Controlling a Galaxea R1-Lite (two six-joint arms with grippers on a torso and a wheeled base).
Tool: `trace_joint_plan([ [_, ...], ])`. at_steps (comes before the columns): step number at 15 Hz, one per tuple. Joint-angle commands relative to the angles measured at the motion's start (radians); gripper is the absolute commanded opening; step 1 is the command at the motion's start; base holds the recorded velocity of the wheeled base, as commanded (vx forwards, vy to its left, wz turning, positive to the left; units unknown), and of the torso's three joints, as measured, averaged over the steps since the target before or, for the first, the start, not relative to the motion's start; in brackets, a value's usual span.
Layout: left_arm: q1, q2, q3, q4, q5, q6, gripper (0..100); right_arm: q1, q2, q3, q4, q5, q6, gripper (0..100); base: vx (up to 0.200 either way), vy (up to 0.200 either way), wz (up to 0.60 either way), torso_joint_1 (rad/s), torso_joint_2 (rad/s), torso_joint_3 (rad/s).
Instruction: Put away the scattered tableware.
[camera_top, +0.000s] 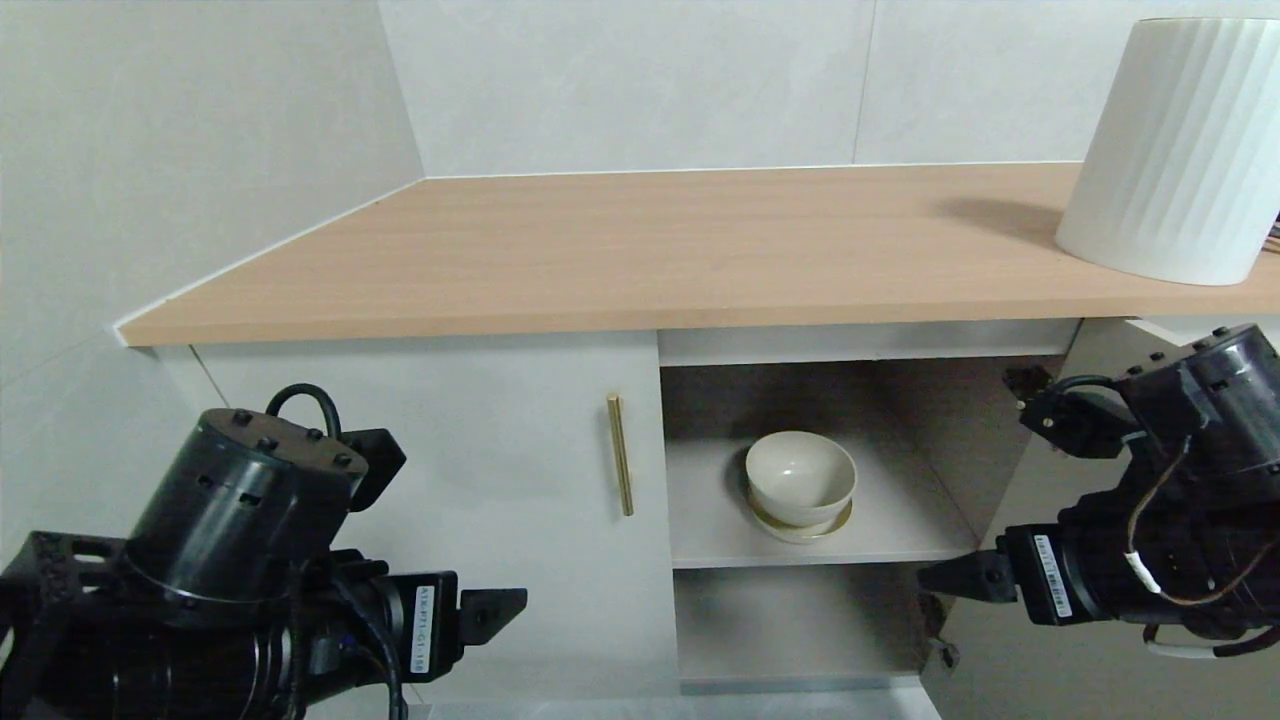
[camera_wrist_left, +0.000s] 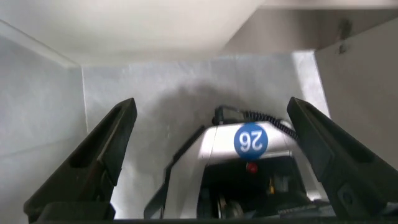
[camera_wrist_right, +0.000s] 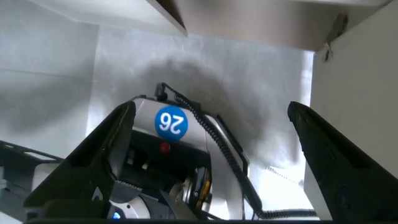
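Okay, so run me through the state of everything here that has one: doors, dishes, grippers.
left cabinet door, closed.
right cabinet door, open.
bowl, upright and empty, resting on the plate.
plate, flat on the upper shelf, under the bowl.
left gripper, open, holding nothing.
right gripper, open, holding nothing.
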Motion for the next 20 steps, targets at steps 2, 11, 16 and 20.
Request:
trace_joint_plan([
  [2,0.001,-0.006,-0.010,-0.005,0.011,0.024,100,0.000,-0.034,0.027,-0.003,-0.001,0.000,100,0.000,0.000,0.00,0.000,0.00,0.000],
  [11,-0.013,0.063,-0.019,-0.005,0.059,0.024,100,0.000,-0.046,0.030,0.001,-0.011,-0.003,100,-0.200,0.000,0.00,0.003,0.00,0.004],
  [16,-0.013,0.077,-0.019,-0.005,0.059,0.024,100,0.000,-0.044,0.034,0.000,-0.011,-0.005,100,-0.200,0.000,0.00,0.003,0.00,0.000],
  [20,-0.013,0.077,-0.018,-0.005,0.057,0.022,100,0.000,-0.044,0.036,0.000,-0.012,-0.005,100,0.000,0.000,0.00,0.000,0.00,0.000],
])
